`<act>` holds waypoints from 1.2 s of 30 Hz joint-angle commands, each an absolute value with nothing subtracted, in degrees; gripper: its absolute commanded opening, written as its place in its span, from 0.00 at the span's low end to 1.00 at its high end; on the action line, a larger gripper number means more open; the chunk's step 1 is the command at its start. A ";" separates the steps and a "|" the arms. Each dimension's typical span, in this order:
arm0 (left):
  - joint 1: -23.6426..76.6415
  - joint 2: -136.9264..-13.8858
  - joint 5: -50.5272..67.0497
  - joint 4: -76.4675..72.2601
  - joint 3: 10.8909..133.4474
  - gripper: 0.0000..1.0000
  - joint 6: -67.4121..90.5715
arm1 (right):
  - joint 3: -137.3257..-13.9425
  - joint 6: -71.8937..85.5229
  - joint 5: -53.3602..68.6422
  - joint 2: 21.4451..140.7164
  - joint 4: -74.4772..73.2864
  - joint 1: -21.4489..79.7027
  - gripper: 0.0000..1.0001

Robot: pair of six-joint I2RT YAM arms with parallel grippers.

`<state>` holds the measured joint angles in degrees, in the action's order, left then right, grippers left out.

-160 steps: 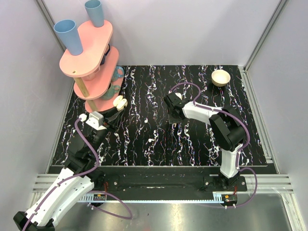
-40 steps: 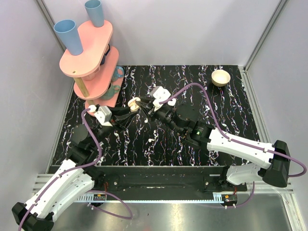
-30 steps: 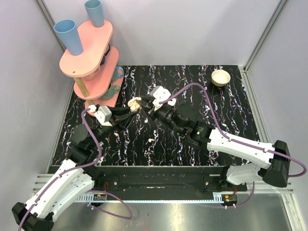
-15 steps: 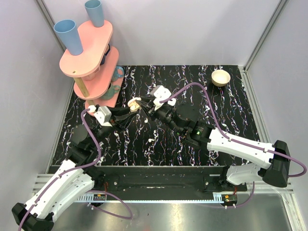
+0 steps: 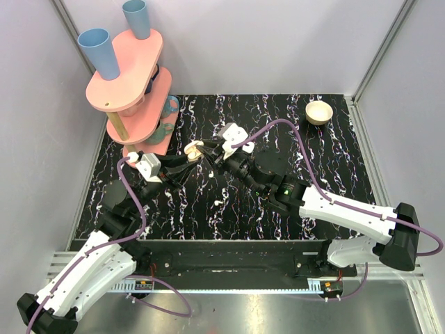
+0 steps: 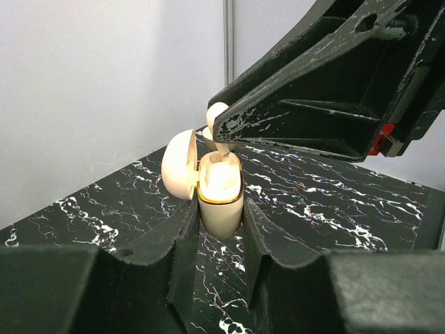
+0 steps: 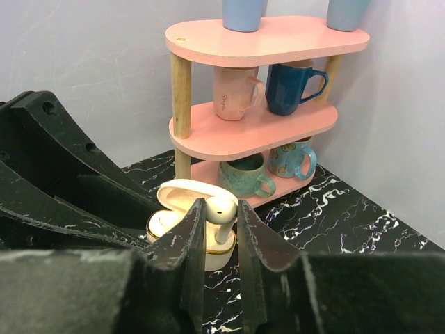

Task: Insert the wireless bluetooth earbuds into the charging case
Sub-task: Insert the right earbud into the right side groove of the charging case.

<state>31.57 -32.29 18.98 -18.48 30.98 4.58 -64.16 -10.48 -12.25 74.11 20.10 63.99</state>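
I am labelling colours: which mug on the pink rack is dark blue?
The dark blue mug on the middle shelf, right of the pink mug; the teal mug and pale blue mug stand below.

Case gripped at the centre of the frame, earbud above it

The left hand [image 6: 219, 224] clamps an upright cream case [image 6: 220, 191], gold-rimmed, with its lid swung open to the left. From the upper right, the right hand [image 6: 221, 129] holds a white earbud [image 6: 216, 113] at its tip, stem down into the case's mouth, above the black marbled counter [image 6: 334, 209].
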 commanded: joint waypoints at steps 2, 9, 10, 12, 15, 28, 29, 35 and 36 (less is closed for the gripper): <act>31.73 -31.64 17.32 -21.53 31.64 0.00 5.10 | -64.78 -10.20 -10.90 74.27 19.07 64.69 0.17; 31.73 -31.90 17.66 -21.45 31.64 0.00 5.54 | -64.42 -10.72 -11.42 74.71 20.04 64.95 0.17; 31.73 -31.90 17.67 -21.45 31.55 0.00 5.62 | -64.42 -10.72 -11.51 74.88 20.21 65.04 0.17; 31.73 -31.55 17.49 -21.27 31.55 0.00 5.63 | -64.25 -10.81 -11.95 75.06 20.83 65.13 0.16; 31.73 -31.29 17.58 -21.18 31.46 0.00 5.54 | -64.16 -11.16 -12.57 75.50 21.53 65.13 0.17; 31.73 -30.76 16.79 -21.18 31.38 0.00 5.36 | -62.40 -13.01 -15.55 74.71 23.20 65.13 0.17; 31.73 -30.76 16.79 -21.18 31.29 0.00 5.36 | -62.40 -13.18 -15.90 74.79 23.29 65.13 0.17; 31.82 -30.59 16.70 -21.27 31.11 0.00 5.27 | -62.58 -14.41 -16.26 74.62 23.47 65.21 0.18; 31.73 -30.50 16.53 -21.44 31.03 0.00 5.27 | -62.58 -14.50 -16.35 74.53 23.47 65.13 0.18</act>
<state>31.57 -31.86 18.13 -16.40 30.94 4.99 -62.96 -12.69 -13.08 75.42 22.15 64.95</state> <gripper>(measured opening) 0.318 0.261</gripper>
